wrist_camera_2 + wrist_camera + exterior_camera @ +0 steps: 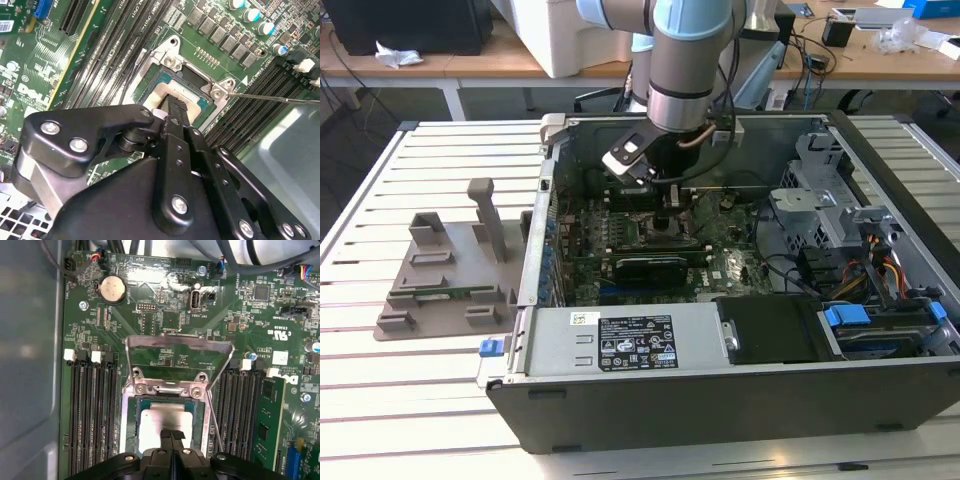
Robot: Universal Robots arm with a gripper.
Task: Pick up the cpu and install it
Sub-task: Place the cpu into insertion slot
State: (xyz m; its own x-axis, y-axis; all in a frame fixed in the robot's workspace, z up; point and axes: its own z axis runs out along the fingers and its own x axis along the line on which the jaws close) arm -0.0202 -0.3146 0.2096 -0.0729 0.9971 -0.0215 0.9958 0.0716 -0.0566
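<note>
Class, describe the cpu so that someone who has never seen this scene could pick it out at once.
Look inside the open computer case, at the green motherboard. Between the banks of long black memory slots sits a metal socket frame; the cpu lies within it, beneath the gripper. It is the only flat, shiny silver square there.

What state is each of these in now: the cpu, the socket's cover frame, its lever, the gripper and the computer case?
cpu: lying flat in the socket, silver top up.
cover frame: open, tilted up off the socket.
lever: released, sticking out to the side of the socket.
gripper: shut, tips at the cpu's top.
computer case: lying on its side, side panel off, inside exposed.
</note>
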